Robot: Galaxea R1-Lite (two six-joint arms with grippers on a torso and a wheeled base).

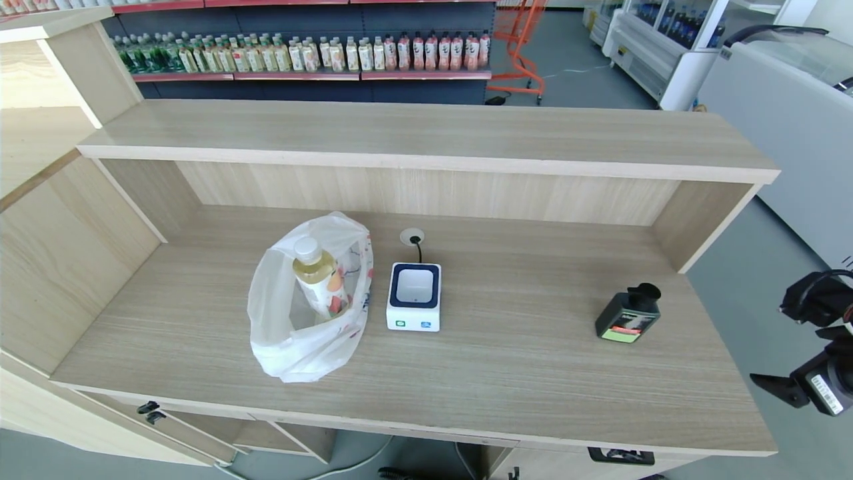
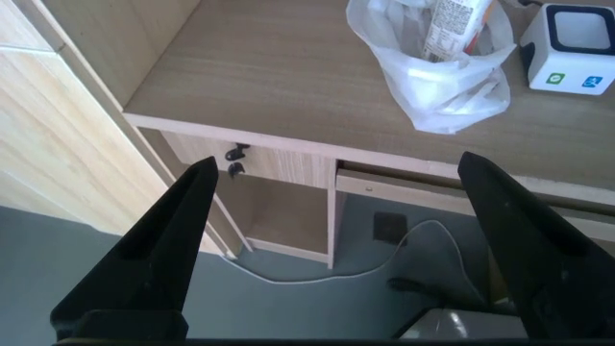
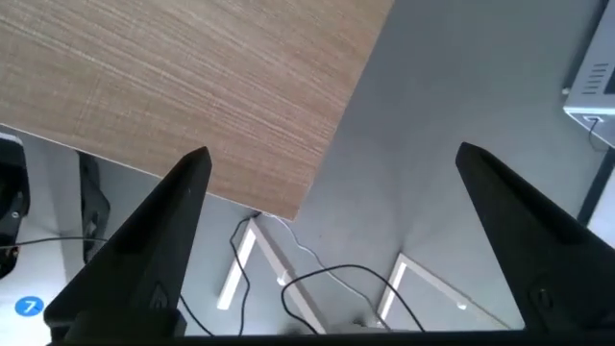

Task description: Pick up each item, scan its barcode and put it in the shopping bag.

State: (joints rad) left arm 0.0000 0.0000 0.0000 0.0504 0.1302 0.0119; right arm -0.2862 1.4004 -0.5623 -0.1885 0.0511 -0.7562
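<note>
- The left gripper (image 2: 336, 163) hangs with its jaws spread wide and nothing between them, out in front of the counter's (image 1: 533, 373) front edge, toward its left end.
- The right gripper (image 3: 333, 152) is just as wide open and empty, and sits off the counter's right front corner, over the grey floor (image 3: 461, 106).
- A white shopping bag (image 1: 300, 333) stands open on the left part of the counter, with a tea bottle (image 1: 318, 277) with a white cap inside it, leaning slightly.
- A white scanner (image 1: 414, 296) sits just beside the bag on its right, and its black cable (image 1: 418, 250) runs back to a hole in the counter.
- A dark bottle (image 1: 628, 315) with a black cap stands well apart, near the right end.
</note>
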